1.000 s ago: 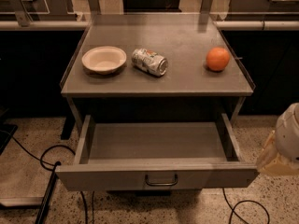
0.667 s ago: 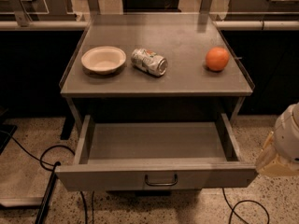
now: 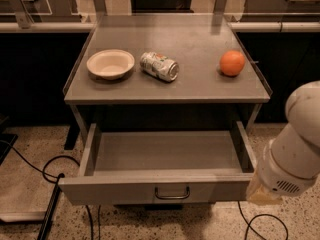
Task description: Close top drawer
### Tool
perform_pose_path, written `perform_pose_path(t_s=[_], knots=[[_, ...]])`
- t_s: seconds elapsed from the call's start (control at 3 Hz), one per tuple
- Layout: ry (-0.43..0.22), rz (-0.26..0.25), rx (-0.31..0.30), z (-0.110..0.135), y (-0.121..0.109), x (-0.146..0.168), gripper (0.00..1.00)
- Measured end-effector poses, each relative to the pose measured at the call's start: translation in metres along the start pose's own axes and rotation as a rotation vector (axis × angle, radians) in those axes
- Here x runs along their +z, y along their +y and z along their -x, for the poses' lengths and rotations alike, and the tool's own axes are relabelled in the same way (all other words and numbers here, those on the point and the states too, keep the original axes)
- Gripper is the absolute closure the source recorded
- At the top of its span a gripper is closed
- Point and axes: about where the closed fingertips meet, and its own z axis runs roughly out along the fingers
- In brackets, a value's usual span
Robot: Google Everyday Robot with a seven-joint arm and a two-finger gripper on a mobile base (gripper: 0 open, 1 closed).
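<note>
The top drawer [image 3: 120,190] is a wide, shallow grey metal drawer under the table top. It stands pulled far out toward me, and its inside looks empty. Its flat front panel has a small dark loop handle [image 3: 172,193] at the centre. White rounded segments of my arm [image 3: 295,154] show, at the lower right, just beside the drawer's right front corner. My gripper is in view; its pale fingers show.
On the grey table top [image 3: 200,89] are a white bowl [image 3: 110,64] at the left, a can lying on its side [image 3: 159,66] in the middle and an orange [image 3: 232,63] at the right. Black cables [image 3: 50,174] run over the speckled floor at the left and lower right.
</note>
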Motion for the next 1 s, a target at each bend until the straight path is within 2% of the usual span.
perform_pose_path(t_s=[0.33,1.0], knots=[[-0.011,-0.033,-0.010,0.021,-0.009,0.026,1.00],[-0.004,-0.065,-0.023,0.056,-0.010,0.068,1.00]])
